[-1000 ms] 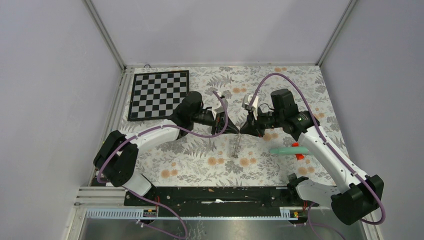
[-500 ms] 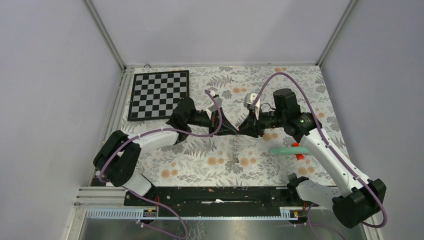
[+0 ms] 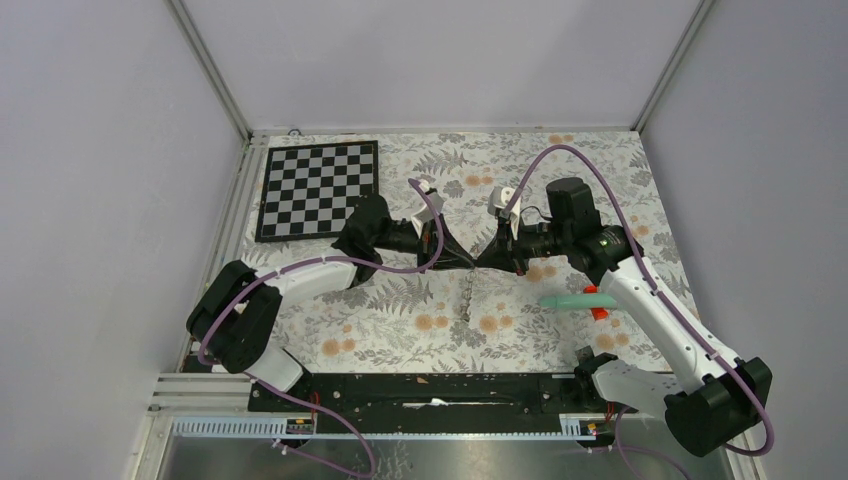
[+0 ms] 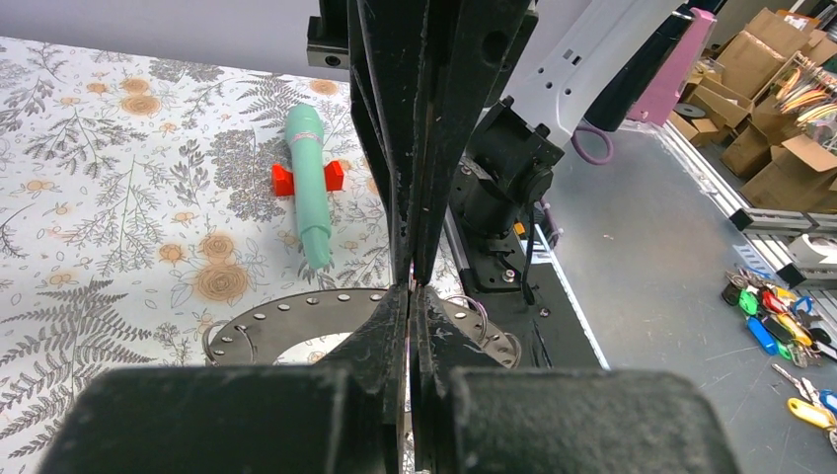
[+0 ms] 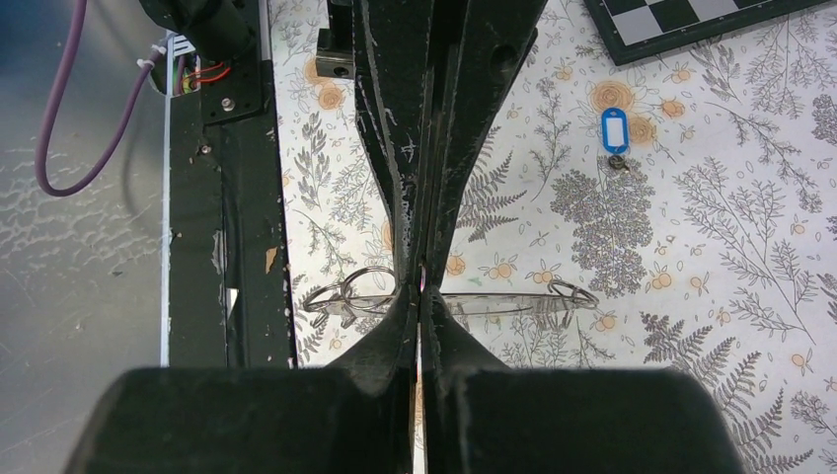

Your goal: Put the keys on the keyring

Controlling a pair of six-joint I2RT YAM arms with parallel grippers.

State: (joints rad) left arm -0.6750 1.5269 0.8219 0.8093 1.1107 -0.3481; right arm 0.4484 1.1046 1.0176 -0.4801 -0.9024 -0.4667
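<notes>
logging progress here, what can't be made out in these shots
- black key: left wrist only.
- blue key: wrist views only; not findable from top.
- pinch point on keyring: left gripper and right gripper fingertips cover it, both wrist views.

Left pincer (image 4: pixel 411 294), right pincer (image 5: pixel 418 294) closed, tip-to-tip.

I see a dull grey perforated metal hoop (image 4: pixel 286 314), scuffed matt black fingers (image 5: pixel 395 197), and a glossy blue plastic key tag (image 5: pixel 614 130).
</notes>
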